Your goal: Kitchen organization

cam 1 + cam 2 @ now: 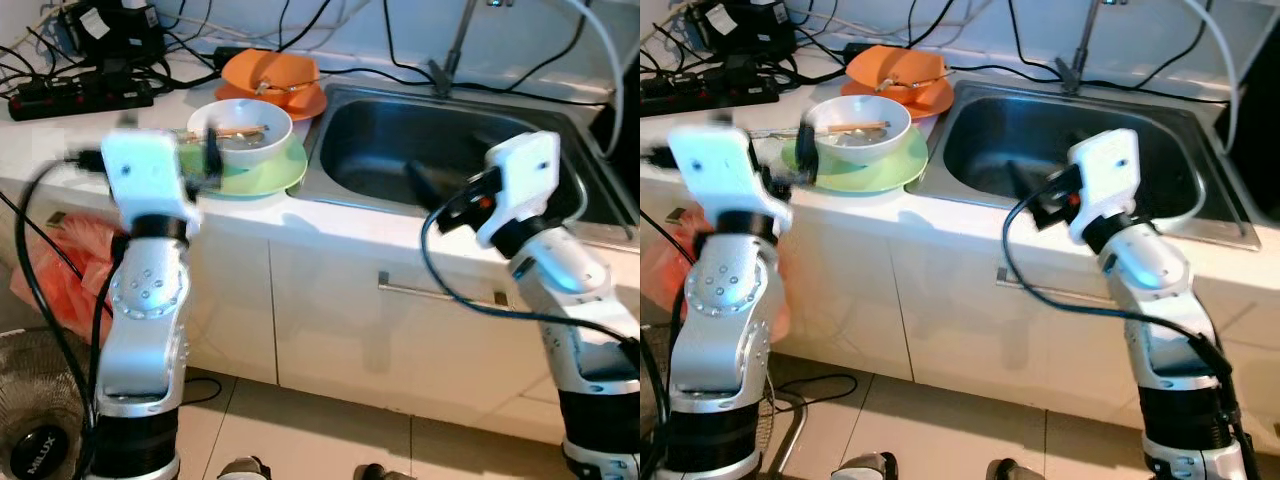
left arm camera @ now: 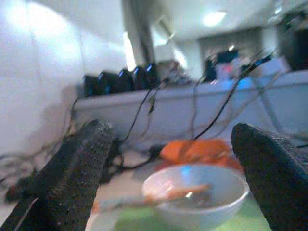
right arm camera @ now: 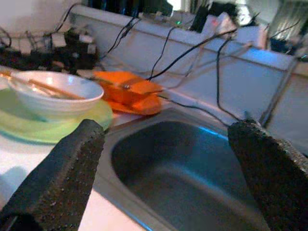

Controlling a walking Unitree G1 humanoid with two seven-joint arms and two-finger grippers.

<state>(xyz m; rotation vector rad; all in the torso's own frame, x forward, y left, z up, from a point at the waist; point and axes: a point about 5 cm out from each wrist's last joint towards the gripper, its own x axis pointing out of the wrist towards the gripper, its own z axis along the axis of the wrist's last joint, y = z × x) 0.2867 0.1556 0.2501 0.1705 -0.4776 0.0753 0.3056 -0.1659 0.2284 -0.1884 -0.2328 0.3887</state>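
A white bowl (image 1: 240, 125) with chopsticks (image 1: 236, 130) across it sits on a green plate (image 1: 270, 175) on the counter, left of the steel sink (image 1: 390, 135). Behind them an orange bowl rests on an orange plate (image 1: 270, 72). My left gripper (image 1: 208, 150) is raised at the counter's front edge, right by the white bowl and pointing at it. Its fingers (image 2: 72, 183) stand wide apart, open and holding nothing. My right gripper (image 1: 422, 185) hovers over the sink's front part, open, with its fingers (image 3: 67, 173) spread and nothing between them.
A faucet (image 1: 450, 60) rises behind the sink. Power strips (image 1: 80, 95) and several black cables cover the back left of the counter. Below are white cabinet doors with a bar handle (image 1: 440, 293). A red plastic bag (image 1: 70, 260) hangs from a cabinet handle and a fan (image 1: 30, 420) stands on the floor at left.
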